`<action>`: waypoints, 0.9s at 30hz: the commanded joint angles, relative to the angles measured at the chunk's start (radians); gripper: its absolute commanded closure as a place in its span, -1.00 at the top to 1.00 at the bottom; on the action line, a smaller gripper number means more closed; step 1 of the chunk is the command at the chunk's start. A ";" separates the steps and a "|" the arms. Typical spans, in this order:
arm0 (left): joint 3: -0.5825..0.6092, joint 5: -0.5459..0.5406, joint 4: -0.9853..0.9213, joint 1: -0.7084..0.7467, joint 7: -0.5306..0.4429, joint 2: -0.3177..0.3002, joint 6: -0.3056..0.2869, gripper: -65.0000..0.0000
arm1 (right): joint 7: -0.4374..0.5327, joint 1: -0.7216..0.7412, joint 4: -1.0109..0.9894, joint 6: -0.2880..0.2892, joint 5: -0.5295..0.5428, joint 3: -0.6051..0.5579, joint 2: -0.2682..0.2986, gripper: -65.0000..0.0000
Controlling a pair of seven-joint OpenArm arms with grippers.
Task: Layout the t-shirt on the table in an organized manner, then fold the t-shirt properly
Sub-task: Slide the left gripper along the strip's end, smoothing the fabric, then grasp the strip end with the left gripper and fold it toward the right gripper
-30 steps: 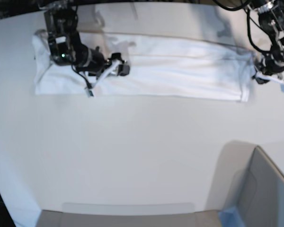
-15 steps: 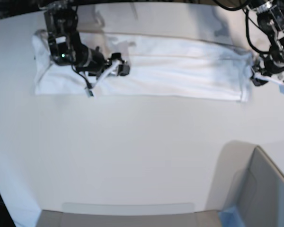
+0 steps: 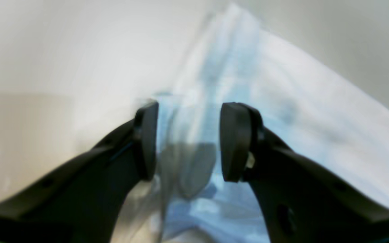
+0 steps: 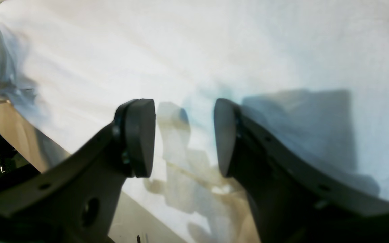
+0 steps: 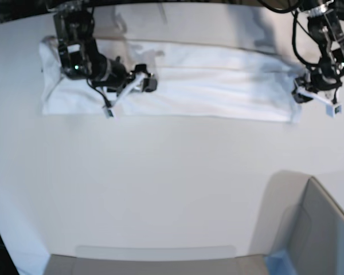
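The t-shirt [image 5: 206, 80] lies folded into a long band across the table [image 5: 160, 189] toward twelve o'clock. The right gripper [image 5: 129, 97] hovers over the shirt at ten o'clock, jaws spread, holding nothing. The left gripper [image 5: 315, 98] sits at the band's two o'clock end, jaws spread astride the cloth's edge.

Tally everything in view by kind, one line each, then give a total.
T-shirt: 1
Table: 1
Grey box with a blue corner: 1
Grippers: 2, left gripper, right gripper
Total: 5
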 commanded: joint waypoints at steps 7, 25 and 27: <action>-0.001 0.003 -0.102 0.002 -0.068 -0.021 0.000 -0.08 | -0.017 -0.003 0.000 -0.015 -0.049 0.005 0.015 -0.10; 0.066 0.007 -0.125 0.027 -0.056 -0.018 -0.179 -1.00 | -0.017 0.010 -0.002 -0.015 -0.047 0.003 0.027 -0.10; 0.065 0.007 -0.144 0.021 -0.056 -0.019 -0.179 -1.00 | -0.017 0.017 -0.002 -0.015 -0.047 0.003 0.027 -0.10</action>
